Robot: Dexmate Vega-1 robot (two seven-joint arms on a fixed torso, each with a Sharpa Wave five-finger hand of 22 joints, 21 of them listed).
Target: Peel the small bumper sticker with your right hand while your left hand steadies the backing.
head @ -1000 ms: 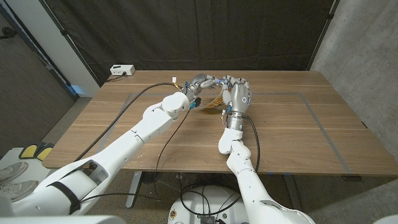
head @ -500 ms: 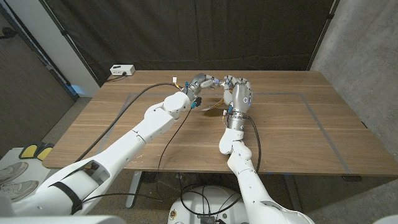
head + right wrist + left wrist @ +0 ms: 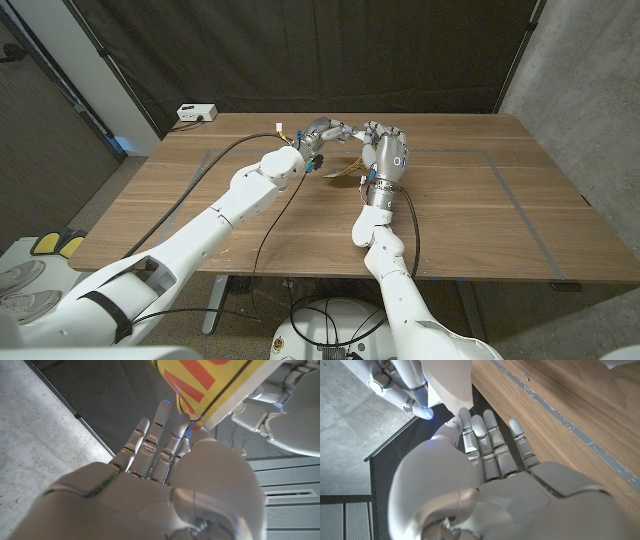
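The small bumper sticker [image 3: 207, 382], yellow with red letters on a white backing [image 3: 447, 382], hangs in the air between both hands over the far middle of the table. In the head view it shows as a thin edge-on sheet [image 3: 340, 172]. My left hand [image 3: 325, 132] pinches the backing's edge between thumb and fingers [image 3: 462, 415]. My right hand [image 3: 385, 150] stands upright just beside it, and its thumb and fingertips [image 3: 192, 422] pinch the sticker's lower corner. The left hand [image 3: 280, 410] also shows behind the sheet in the right wrist view.
A white box [image 3: 195, 112] sits at the table's far left corner. A black cable [image 3: 235, 150] runs along my left arm over the wood. Grey tape lines [image 3: 505, 175] mark the tabletop [image 3: 480, 215]. A dark curtain hangs behind.
The sheet has turned from showing its yellow face to nearly edge-on in the head view. My right hand has shifted slightly to the right; the left hand has hardly moved.
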